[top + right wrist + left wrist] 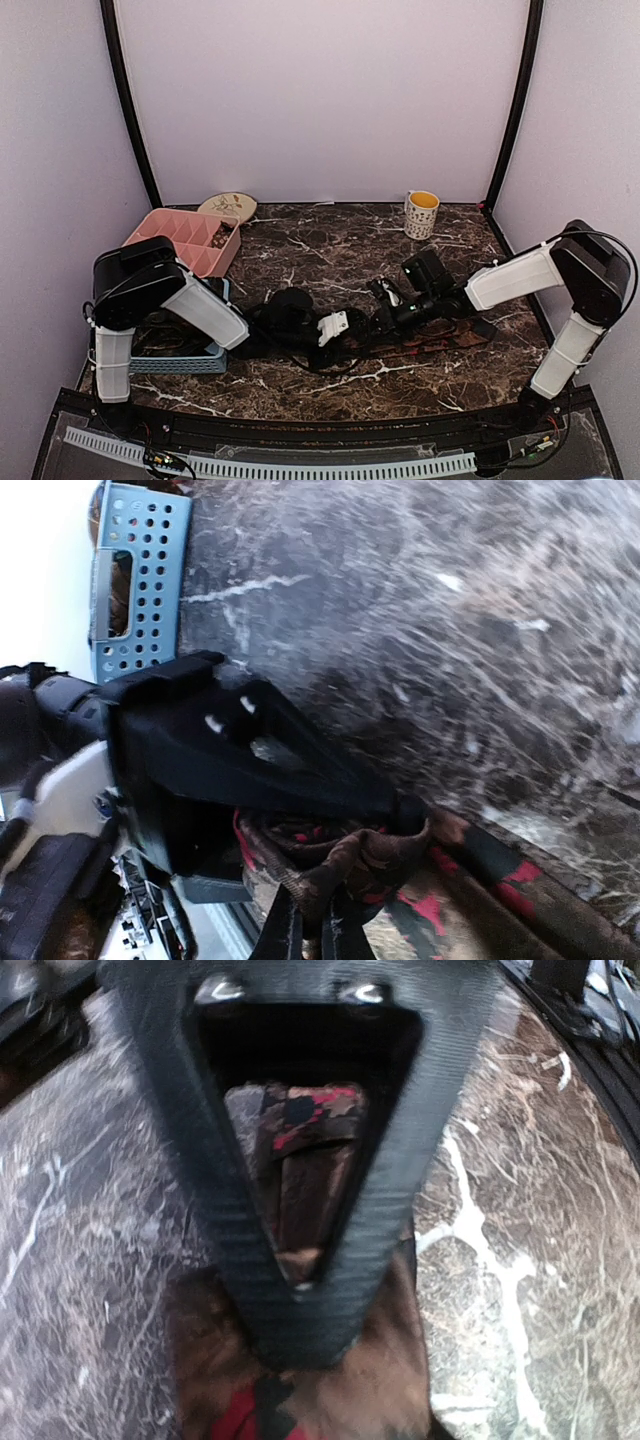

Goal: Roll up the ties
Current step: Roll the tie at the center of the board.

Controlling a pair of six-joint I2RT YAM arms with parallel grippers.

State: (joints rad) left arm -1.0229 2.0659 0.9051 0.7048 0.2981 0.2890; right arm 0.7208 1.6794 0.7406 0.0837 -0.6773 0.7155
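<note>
Tie (340, 865) of reddish-brown patterned cloth sits bunched at mid-table, gripped from two sides. My left hand (300, 1305) is clamped on its folded end, with layers of cloth showing between the fingers (180, 1160). My right hand (315, 935) is pinched tight on the same bunch, nearly tip to tip with the left. The rest of the tie lies flat along the dark marble table (330, 250), running toward my right arm. A blue perforated basket (180, 362) stands by my left arm. A pink divided tray (165, 228), a plate (228, 206) and a mug (421, 214) line the far edge.
</note>
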